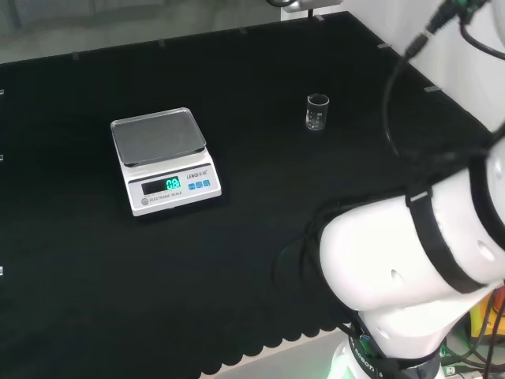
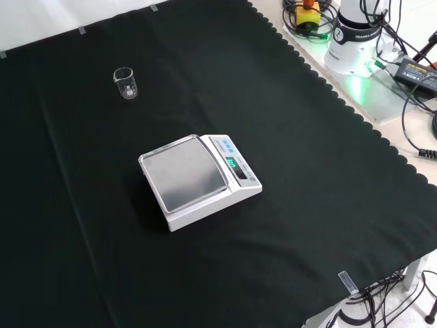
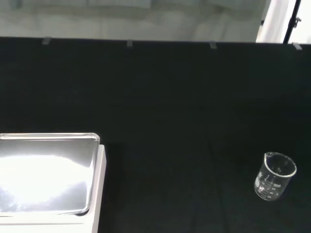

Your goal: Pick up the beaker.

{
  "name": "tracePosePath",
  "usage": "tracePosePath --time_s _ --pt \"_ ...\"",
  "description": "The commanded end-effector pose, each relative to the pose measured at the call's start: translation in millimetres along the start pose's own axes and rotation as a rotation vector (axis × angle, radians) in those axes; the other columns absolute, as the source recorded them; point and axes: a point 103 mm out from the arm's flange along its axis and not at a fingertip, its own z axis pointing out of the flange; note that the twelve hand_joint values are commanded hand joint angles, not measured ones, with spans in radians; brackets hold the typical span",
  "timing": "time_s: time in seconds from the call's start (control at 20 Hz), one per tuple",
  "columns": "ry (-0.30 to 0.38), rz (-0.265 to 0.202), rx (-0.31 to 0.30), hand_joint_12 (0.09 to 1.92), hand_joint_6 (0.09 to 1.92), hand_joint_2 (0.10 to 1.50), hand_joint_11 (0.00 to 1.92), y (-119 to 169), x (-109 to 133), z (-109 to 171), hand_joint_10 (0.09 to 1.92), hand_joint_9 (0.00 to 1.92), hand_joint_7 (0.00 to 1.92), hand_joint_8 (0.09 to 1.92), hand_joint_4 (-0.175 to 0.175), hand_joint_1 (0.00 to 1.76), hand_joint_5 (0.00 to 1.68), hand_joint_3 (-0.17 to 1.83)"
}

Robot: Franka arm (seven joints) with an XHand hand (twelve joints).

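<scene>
The beaker (image 1: 317, 111) stands upright and alone on the black cloth (image 1: 260, 237), well apart from the scale (image 1: 164, 160), to its right in the head view. The task seems at the approach step. The hand is not holding the beaker, but I cannot tell whether it is open or closed; next it must travel to the beaker and close around it.

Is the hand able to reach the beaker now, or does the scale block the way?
Probably yes. The beaker stands upright, alone on the black cloth, well apart from the scale, with nothing beside it to hinder an approach.
</scene>
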Motion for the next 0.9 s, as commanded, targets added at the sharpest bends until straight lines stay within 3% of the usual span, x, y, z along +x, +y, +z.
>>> tracePosePath --time_s 0.05,0.5,0.9 --pt "0.007 0.055 0.024 1.4 0.09 0.78 0.5 112.1 -18.6 30.6 0.79 0.37 0.25 0.73 -0.117 0.25 0.42 0.08" --pt "-0.006 0.074 0.078 1.4 0.09 0.79 0.51 192.0 -92.5 76.2 0.8 0.37 0.25 0.73 -0.121 0.24 0.41 0.08" --pt "0.015 0.132 0.16 1.4 0.09 0.79 0.51 226.3 -152.9 120.9 0.8 0.37 0.24 0.73 -0.124 0.24 0.4 0.08"
